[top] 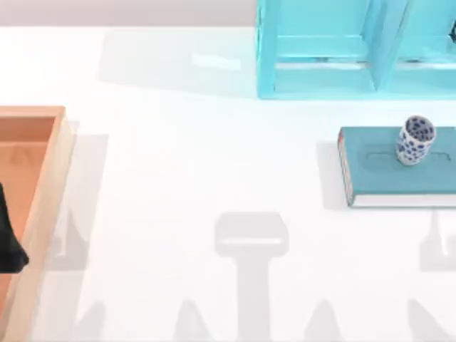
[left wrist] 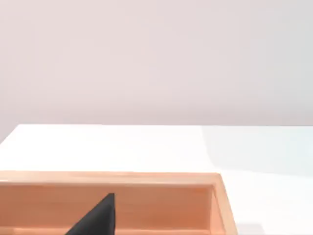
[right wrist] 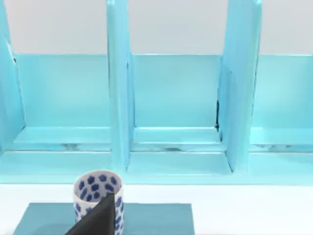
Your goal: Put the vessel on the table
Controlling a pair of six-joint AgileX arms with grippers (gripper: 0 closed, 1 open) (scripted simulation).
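Spreading across the whole top view, the white table carries everything else. At its far edge, right of centre, stands a light-blue open rack with upright dividers; the right wrist view shows its compartments facing the camera. An orange wooden tray lies at the table's left side, and a dark shape low over it, at the left edge of the top view, is probably part of the left gripper; a dark finger shows before the tray's wall in the left wrist view, and whether that gripper is parted or closed I cannot tell. A teal book lies flat at the right side, in front of the rack. The vessel, a small white cup with blue dots, stands upright on the book near its far edge, mouth up, long axis vertical. In the right wrist view the cup sits just behind one dark finger of the right gripper, with the book beneath and the rack behind it; that gripper's state cannot be told either.
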